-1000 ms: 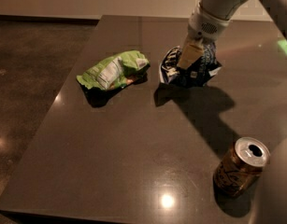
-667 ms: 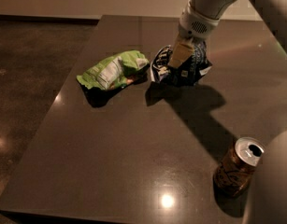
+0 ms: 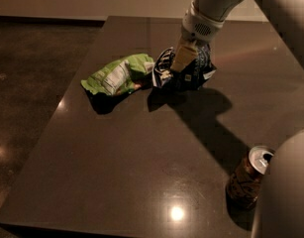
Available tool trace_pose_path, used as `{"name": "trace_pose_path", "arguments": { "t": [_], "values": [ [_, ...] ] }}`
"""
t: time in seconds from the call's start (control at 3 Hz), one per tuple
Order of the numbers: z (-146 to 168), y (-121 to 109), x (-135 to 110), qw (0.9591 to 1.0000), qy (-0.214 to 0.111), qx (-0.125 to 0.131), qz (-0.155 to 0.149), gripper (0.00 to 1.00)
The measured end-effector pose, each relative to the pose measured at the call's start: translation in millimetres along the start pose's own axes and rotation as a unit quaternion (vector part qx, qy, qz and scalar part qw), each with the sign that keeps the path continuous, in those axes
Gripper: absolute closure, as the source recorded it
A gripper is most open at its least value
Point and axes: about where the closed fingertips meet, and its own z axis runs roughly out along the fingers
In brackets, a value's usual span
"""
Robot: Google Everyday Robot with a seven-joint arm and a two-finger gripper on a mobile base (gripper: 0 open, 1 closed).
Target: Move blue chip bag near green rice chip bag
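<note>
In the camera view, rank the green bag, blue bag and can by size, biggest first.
1. Tie: green bag and blue bag look alike; the gripper, letting go of the blue bag, hides part.
2. Then the can, smaller though nearest the camera.

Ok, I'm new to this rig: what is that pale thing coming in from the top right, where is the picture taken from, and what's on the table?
There is one picture, looking down on a dark glossy table; where the camera sits is not on record. The pale shape is the robot's right arm, ending in a two-finger gripper. The gripper is letting go of the small dark navy-blue foil chip bag, toward the table's far side. Right beside it, on the picture's left, lies the wrinkled lime-green rice chip bag; whether they touch I cannot tell. A brown drink can with a silver top stands upright at the near right, apart from both.
</note>
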Motion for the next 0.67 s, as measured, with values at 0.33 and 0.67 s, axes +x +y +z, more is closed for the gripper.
{"name": "trace_pose_path", "arguments": {
  "t": [0.33,0.67],
  "values": [
    [2.4,-2.5,-2.4,1.0000,-0.003,0.003,-0.001,0.12],
    [4.6,-4.5,-4.2,1.0000,-0.005,0.005,-0.001,0.00]
  ]
}}
